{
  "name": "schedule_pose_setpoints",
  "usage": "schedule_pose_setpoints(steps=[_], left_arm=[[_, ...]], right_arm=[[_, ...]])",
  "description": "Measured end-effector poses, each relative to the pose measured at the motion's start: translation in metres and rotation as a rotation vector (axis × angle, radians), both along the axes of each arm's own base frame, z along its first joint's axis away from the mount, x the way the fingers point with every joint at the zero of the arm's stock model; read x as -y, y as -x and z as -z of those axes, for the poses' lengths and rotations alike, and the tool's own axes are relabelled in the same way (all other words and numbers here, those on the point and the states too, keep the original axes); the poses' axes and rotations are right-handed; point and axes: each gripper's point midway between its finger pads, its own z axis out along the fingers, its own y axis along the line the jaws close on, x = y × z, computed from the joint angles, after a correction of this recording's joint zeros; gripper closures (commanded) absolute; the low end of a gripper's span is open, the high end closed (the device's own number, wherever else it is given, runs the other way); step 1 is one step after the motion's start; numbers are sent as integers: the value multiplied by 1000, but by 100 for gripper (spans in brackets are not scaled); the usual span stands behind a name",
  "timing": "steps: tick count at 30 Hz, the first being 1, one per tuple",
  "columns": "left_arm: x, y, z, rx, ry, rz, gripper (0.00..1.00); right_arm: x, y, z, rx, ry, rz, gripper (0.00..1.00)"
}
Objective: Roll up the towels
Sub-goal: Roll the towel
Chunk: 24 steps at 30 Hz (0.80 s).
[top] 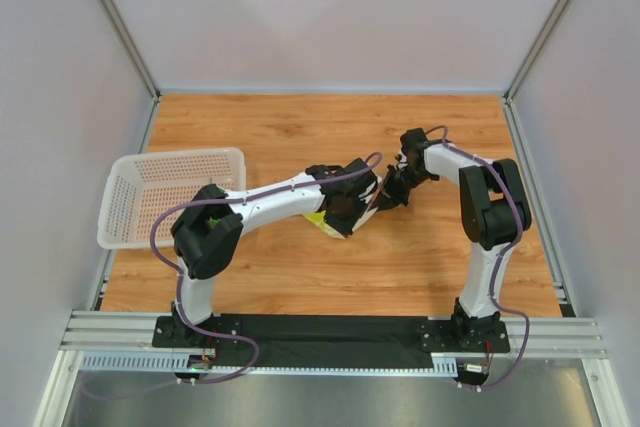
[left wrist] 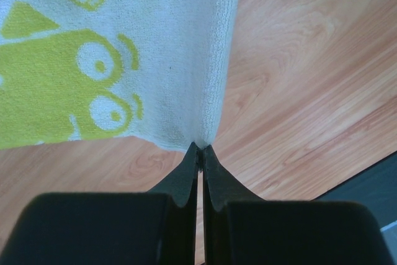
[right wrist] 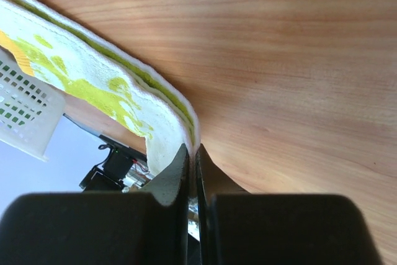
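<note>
A white towel with lime-yellow prints (left wrist: 124, 60) lies on the wooden table. My left gripper (left wrist: 200, 148) is shut on its near corner, and the cloth rises to a peak between the tips. My right gripper (right wrist: 191, 148) is shut on a folded, lime-edged border of the same towel (right wrist: 93, 72), lifting it off the wood. In the top view both grippers meet at mid-table, left gripper (top: 347, 215) and right gripper (top: 388, 197). Only a small lime patch of the towel (top: 318, 219) shows there, under the left arm, and a white strip between the grippers.
A white mesh basket (top: 170, 197) sits at the left edge of the table, and its corner shows in the right wrist view (right wrist: 25, 110). Bare wood (top: 300, 127) stretches behind the arms and to the right. Grey walls close three sides.
</note>
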Motion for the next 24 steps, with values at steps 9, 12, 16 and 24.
schedule_pose_setpoints(steps=[9, 12, 16, 24], left_arm=[[8, 7, 1, -22, 79, 42, 100], [13, 8, -2, -25, 102, 56, 100], [8, 20, 0, -81, 90, 79, 100], [6, 28, 0, -177, 99, 78, 100]], right_arm=[[10, 3, 2, -42, 93, -47, 98], [16, 5, 4, -57, 132, -62, 76], [30, -3, 7, -24, 219, -81, 63], [56, -12, 4, 12, 337, -103, 57]])
